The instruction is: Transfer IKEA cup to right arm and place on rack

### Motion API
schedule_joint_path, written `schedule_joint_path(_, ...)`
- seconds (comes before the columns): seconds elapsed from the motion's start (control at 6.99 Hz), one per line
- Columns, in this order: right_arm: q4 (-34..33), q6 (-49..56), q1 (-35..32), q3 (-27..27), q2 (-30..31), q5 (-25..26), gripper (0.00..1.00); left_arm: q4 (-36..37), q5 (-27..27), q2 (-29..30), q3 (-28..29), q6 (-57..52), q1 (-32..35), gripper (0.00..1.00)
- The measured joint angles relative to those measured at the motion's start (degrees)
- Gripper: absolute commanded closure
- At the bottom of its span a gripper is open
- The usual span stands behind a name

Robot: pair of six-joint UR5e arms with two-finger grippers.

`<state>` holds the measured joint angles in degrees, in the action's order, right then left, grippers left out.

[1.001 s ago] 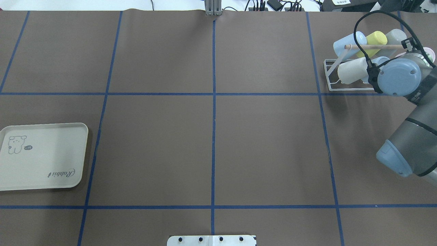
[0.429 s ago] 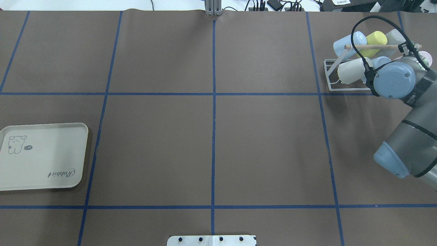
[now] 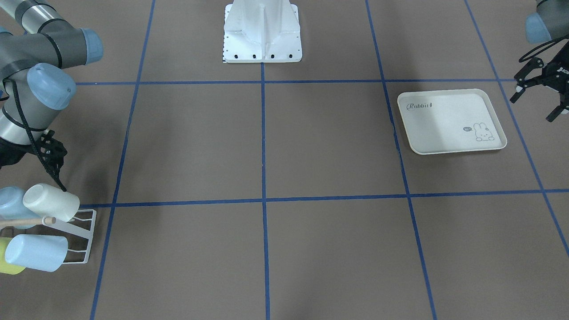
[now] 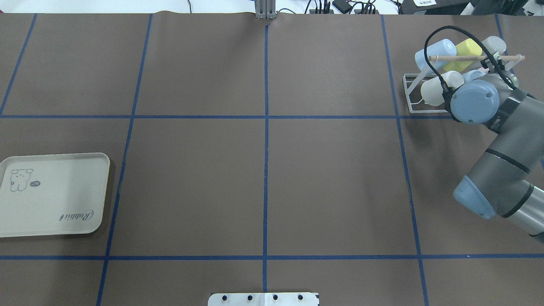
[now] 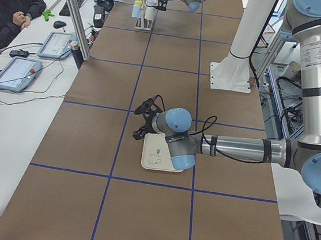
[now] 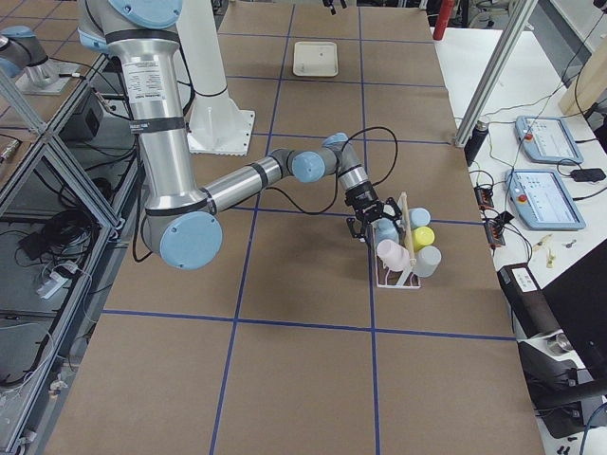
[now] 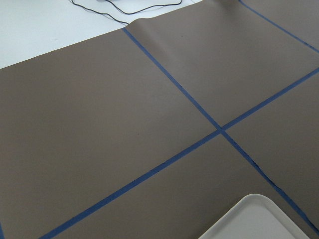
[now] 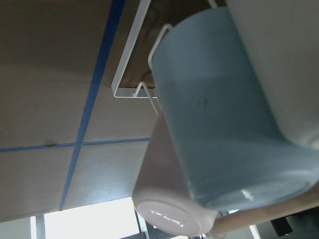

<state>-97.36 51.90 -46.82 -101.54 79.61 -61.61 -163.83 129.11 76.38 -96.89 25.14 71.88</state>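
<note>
The white wire rack (image 4: 410, 97) with a wooden dowel (image 4: 463, 57) stands at the far right and holds several cups. Among them are a cream one (image 4: 431, 91), a light blue one (image 4: 433, 51) and a yellow one (image 4: 465, 49). The rack also shows in the front-facing view (image 3: 89, 235). My right gripper (image 3: 51, 155) hovers beside the lower light blue and pink cups; it looks open and empty, and my wrist hides it from overhead. The right wrist view shows a light blue cup (image 8: 219, 124) and a pink cup (image 8: 164, 194) up close on the rack. My left gripper (image 3: 538, 95) is open and empty beside the tray.
A cream rabbit-print tray (image 4: 51, 195) lies at the near left with nothing on it. The white robot base plate (image 3: 262, 49) stands at the middle of the robot's side. A thick black cable (image 4: 433, 46) loops from the right wrist over the rack.
My right wrist has slid slightly leftward along the front of the rack. The cups and the tray have not moved.
</note>
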Motion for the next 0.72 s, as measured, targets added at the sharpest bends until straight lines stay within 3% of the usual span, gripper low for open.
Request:
schedule_joint_path(0.43,0.0,1.1,-0.1,-0.5,-0.5,-0.2,0.02,0.0,0.0,0.0,0.0,0.0,0.0,0.0)
schedule_joint_path(0.72,0.0,1.8,-2.5,-2.9,-1.5,-4.3,0.01,0.0,0.0,0.0,0.1,0.0,-0.1,0.0)
